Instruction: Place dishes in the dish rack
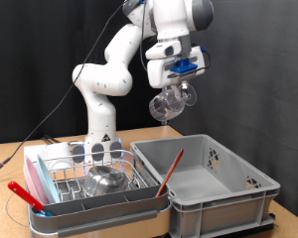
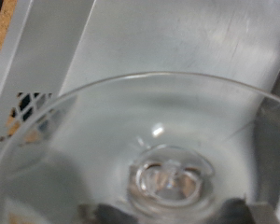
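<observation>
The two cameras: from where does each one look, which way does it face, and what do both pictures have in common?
Exterior view: off the arm, facing it across the table; shows the whole arm, the gripper holding a glass cup high above the grey crate, with the dish rack on the exterior view's left.
Wrist view: on the hand, looking along the fingers into the glass cup; the grey crate lies beyond.
Shared: cup and crate.

Arm raised high, tool [image 1: 175, 87] clamped, pointing down.
</observation>
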You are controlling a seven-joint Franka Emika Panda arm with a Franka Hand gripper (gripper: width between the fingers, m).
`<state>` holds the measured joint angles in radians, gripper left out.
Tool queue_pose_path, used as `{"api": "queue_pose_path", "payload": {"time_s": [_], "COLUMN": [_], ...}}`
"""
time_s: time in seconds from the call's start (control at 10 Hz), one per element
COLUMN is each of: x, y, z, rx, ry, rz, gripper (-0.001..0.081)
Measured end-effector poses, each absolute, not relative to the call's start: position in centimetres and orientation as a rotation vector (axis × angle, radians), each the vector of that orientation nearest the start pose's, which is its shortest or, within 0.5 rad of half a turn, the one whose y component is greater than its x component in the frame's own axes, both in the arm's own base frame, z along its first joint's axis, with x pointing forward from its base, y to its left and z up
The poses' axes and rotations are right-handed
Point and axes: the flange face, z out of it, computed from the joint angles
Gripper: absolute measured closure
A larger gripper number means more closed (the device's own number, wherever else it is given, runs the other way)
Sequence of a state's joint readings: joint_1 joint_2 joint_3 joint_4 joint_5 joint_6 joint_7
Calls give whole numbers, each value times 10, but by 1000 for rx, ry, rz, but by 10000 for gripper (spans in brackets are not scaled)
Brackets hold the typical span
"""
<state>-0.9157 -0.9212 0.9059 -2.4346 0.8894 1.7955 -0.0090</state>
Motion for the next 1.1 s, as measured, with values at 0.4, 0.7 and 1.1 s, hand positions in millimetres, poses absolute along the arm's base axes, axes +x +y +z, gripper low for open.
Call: {"api": "queue_pose_path", "payload": {"time_s": [0.4, 0.7, 1.1], "x": [388, 376, 371], "y": [107, 110, 110], "z": [477, 490, 490], "rx": [-2880, -2790, -2707], "ry": [299, -159, -469], "rz": [-108, -44, -60], "gripper": [700, 701, 703]}}
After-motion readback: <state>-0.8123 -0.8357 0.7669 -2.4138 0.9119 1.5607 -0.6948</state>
